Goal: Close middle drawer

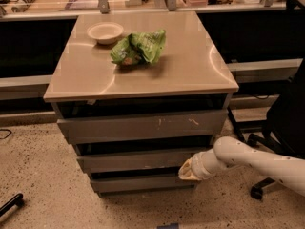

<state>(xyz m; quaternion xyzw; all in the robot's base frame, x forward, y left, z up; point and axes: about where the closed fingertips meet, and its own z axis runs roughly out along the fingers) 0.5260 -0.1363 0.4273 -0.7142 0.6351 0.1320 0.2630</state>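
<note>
Gripper [189, 170]: at the right end of the middle drawer [136, 159]; you can't see contact.
Arm [267, 163]: cut by your right edge.

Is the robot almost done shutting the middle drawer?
Partly. Done: the robot's pale gripper is at the right end of the wide, flat grey middle drawer front, seemingly backed off in front of it. In hand: moving back from the drawer, it seems. Left: a dark strip of the inside shows above that front, so the drawer looks not yet shut and needs pushing in.
</note>
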